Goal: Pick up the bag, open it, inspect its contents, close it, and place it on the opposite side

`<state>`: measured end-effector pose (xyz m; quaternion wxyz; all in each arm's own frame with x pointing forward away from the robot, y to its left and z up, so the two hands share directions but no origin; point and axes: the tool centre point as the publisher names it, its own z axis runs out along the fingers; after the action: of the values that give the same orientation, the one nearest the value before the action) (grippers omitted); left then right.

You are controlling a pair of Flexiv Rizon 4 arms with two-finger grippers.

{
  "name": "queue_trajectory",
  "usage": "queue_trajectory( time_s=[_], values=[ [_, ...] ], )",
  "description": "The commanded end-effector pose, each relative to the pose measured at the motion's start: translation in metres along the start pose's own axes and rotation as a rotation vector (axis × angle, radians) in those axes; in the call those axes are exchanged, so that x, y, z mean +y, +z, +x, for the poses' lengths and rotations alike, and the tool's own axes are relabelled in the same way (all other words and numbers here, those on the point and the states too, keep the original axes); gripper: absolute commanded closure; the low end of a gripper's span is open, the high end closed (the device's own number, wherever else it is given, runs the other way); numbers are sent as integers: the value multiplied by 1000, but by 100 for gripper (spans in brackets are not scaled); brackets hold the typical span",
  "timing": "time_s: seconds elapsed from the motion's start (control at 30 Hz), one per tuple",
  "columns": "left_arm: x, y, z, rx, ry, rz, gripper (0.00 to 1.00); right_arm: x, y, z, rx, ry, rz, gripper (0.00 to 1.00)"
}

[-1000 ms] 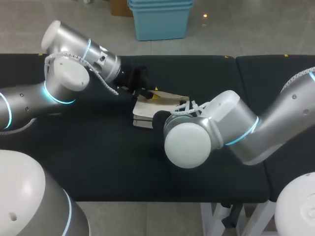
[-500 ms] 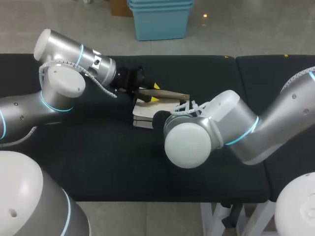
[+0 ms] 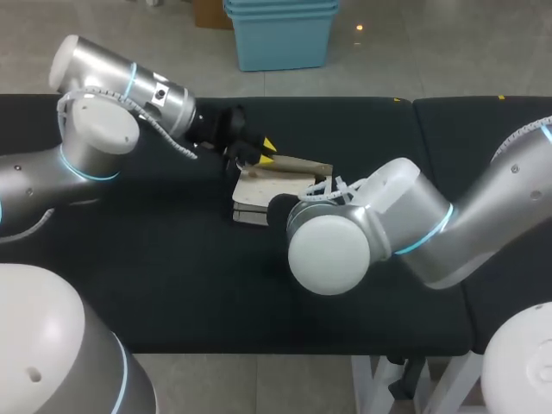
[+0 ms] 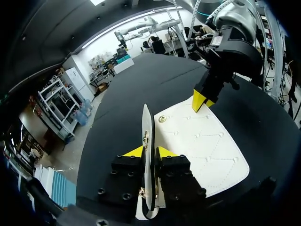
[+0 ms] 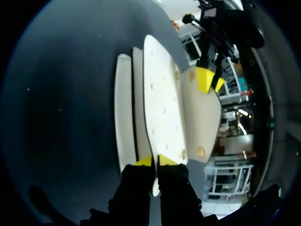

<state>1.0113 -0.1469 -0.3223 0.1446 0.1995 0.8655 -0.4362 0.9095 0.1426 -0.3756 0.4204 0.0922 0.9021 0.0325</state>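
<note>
A white quilted bag [image 3: 274,188] lies on the black table [image 3: 155,267], its flap [image 3: 289,166] lifted at the far side. In the left wrist view the flap [image 4: 146,136] stands edge-on between the fingers of my left gripper [image 4: 150,152], which is closing on it. My right gripper [image 5: 155,161] is shut on the near edge of the bag's front panel [image 5: 162,99]. In the head view the left gripper [image 3: 266,152] is at the bag's far left corner; the right gripper is partly hidden behind its arm's wrist [image 3: 332,246]. Each wrist view shows the other gripper across the bag [image 4: 202,100] [image 5: 208,81].
A seam [image 3: 416,116] divides the table into a wide left section and a narrower right one. Bare black surface lies to the left of the bag and toward the front edge [image 3: 259,349]. My right arm's wrist hangs over the table beside the bag.
My left gripper let go, opened, rose slightly and is closing again on the flap, which now stands higher. The right arm has kept still.
</note>
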Motion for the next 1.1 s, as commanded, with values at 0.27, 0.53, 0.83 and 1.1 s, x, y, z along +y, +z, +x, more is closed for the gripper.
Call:
queue_trajectory(
  time_s=[0.27,0.53,0.83,1.1],
  values=[
    [5,6,14,-2,52,11,100,1,2,2,-5,1,-1,100],
    [11,16,39,24,102,-11,100,1,2,2,-5,1,-1,100],
    [17,18,45,46,118,-55,100,1,2,2,-5,1,-1,100],
    [23,6,50,58,135,-62,100,1,2,2,-5,1,-1,100]
  ],
)
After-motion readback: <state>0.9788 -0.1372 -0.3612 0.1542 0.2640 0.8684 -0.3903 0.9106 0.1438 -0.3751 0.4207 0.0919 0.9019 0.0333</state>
